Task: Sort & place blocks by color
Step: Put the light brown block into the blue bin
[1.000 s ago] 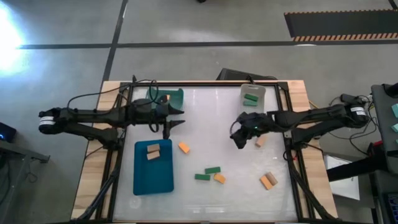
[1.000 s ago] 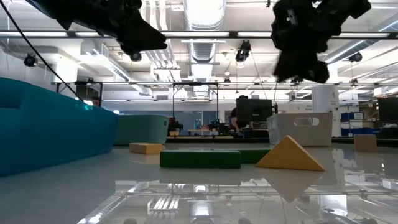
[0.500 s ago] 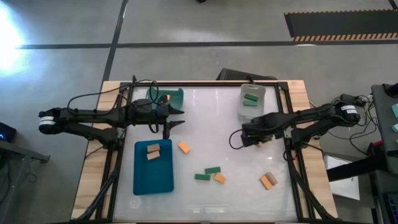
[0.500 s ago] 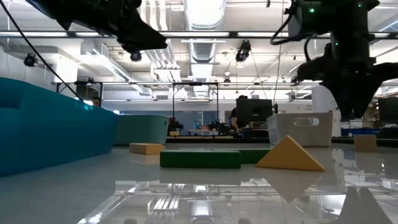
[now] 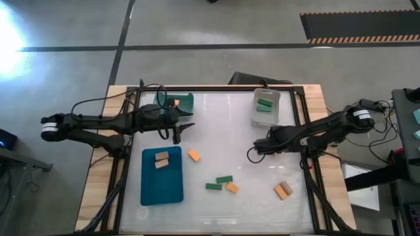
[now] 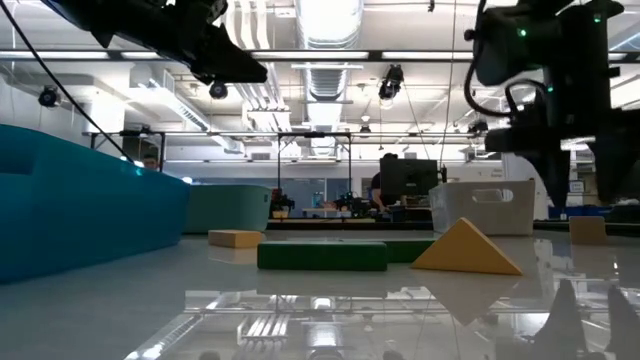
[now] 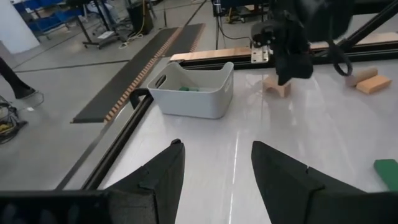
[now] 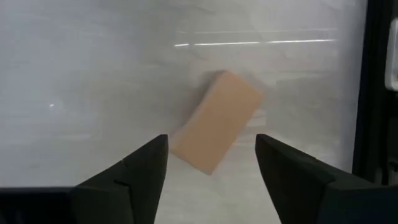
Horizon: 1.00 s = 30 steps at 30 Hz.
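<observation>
My right gripper points straight down, open, just above a pale tan block that lies flat and slanted on the table; the fingers stand on either side of its near end without touching it. In the high view this gripper hides the block. The left wrist view shows the block under it. My left gripper hovers open and holds nothing, near the teal bin. Loose blocks lie on the table: orange, two green, orange, and a pair.
The teal bin holds an orange block. A pale bin at the far right holds two green blocks. A blue tray near the left front holds two tan blocks. Bare tabletop lies in the middle.
My right gripper has tipped from nearly level to pointing straight down, rolled, and sunk toward the table over the tan block. Its fingers stand wider apart than before. No block has moved.
</observation>
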Available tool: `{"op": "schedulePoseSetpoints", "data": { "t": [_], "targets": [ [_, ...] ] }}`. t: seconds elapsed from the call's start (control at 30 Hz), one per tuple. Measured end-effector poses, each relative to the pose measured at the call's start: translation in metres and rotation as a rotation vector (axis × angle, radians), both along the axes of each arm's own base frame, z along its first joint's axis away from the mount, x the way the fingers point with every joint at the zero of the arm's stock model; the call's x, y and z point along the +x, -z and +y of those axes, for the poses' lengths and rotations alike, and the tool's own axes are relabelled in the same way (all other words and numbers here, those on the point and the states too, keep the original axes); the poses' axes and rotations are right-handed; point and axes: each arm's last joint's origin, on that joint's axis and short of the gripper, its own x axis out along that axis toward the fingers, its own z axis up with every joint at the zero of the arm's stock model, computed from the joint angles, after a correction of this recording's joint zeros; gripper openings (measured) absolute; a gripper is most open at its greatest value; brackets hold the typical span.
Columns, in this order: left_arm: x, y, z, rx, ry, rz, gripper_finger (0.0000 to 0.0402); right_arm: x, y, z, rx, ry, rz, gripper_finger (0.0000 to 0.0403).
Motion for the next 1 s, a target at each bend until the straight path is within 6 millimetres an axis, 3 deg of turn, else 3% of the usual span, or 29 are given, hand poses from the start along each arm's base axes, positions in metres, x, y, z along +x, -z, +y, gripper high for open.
{"op": "schedulePoseSetpoints", "data": {
  "t": [0.3, 0.47, 0.7, 1.0],
  "targets": [
    [0.000, 0.001, 0.000, 0.001, -0.003, 0.002, 0.0170, 0.006, 0.024, 0.007, -0.023, 0.030, 0.116, 0.0229],
    [0.000, 0.001, 0.000, 0.001, -0.003, 0.002, 0.0170, 0.010, 0.032, 0.008, -0.014, -0.021, 0.136, 0.0207],
    [0.000, 0.001, 0.000, 0.000, -0.003, 0.001, 0.0170, 0.010, 0.030, 0.007, -0.009, -0.051, 0.128, 0.0119],
    [0.000, 0.001, -0.001, -0.033, 0.008, -0.010, 0.0170, 0.008, 0.013, 0.007, 0.028, -0.191, 0.038, 0.0119]
  ]
}}
